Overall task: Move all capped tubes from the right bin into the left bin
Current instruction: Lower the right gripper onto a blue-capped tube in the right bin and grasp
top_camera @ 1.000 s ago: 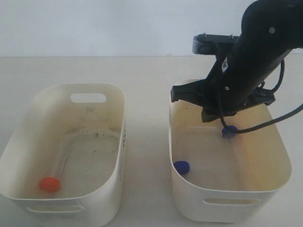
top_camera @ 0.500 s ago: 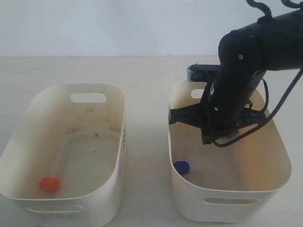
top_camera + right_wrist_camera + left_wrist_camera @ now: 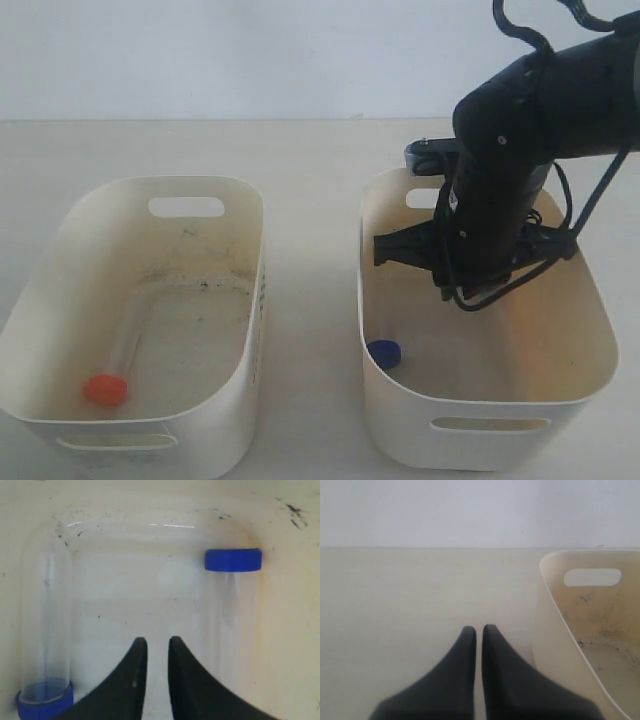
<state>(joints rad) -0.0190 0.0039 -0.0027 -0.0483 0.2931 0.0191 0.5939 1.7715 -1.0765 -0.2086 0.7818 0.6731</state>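
Note:
Two clear capped tubes lie on the right bin's (image 3: 280,645) yellowish floor in the right wrist view. One has its blue cap at the far end (image 3: 233,560), the other (image 3: 46,625) has its blue cap at the near end. My right gripper (image 3: 157,642) hangs between them, touching neither, open by a narrow gap with nothing in it. In the exterior view my right arm (image 3: 495,215) reaches down into the right bin (image 3: 585,300); one blue cap (image 3: 383,352) shows. A red-capped tube (image 3: 105,388) lies in the left bin (image 3: 255,260). My left gripper (image 3: 479,629) is shut over the table.
The two bins stand side by side on a pale table (image 3: 310,200) with a strip of table between them. In the left wrist view the left bin's wall (image 3: 555,635) and slot handle (image 3: 592,576) sit close beside the left fingers.
My right arm has dropped lower into the right bin and shifted toward its middle. The blue cap that showed beside it a second ago is now hidden behind the arm.

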